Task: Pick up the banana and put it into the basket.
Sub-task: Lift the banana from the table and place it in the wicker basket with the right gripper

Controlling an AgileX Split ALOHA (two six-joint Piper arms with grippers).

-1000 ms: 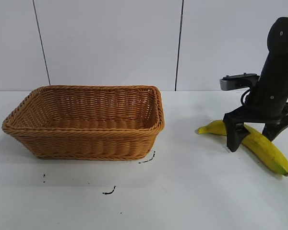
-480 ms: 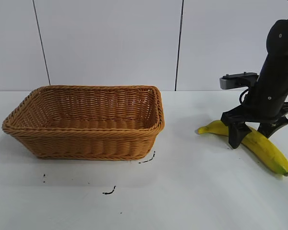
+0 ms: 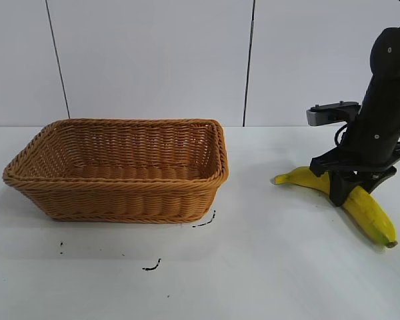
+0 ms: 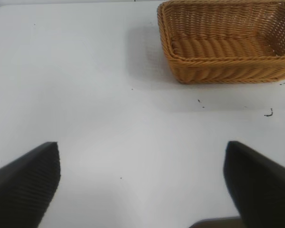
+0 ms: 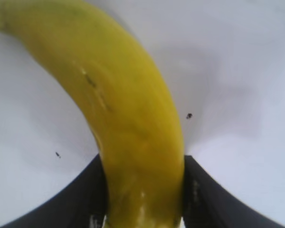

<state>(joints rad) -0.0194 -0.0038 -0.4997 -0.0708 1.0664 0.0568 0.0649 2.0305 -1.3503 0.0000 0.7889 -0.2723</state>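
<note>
The banana (image 3: 370, 215) lies on the white table at the right, bright yellow with a dark tip toward the front. My right gripper (image 3: 350, 190) stands over its middle and is shut on it; in the right wrist view the banana (image 5: 128, 118) fills the gap with both black fingers (image 5: 202, 194) pressed against its sides. The wicker basket (image 3: 120, 197) sits on the table at the left, empty, and shows in the left wrist view (image 4: 228, 71). My left gripper (image 4: 142, 185) is open and empty above bare table, well away from the basket.
A grey box (image 3: 332, 113) is mounted on the right arm above the banana. Small black marks (image 3: 152, 267) dot the table in front of the basket. A white panelled wall stands behind the table.
My right gripper's fingers have closed in from either side of the banana onto its middle. The banana has shifted slightly, its dark tip drawing in a little.
</note>
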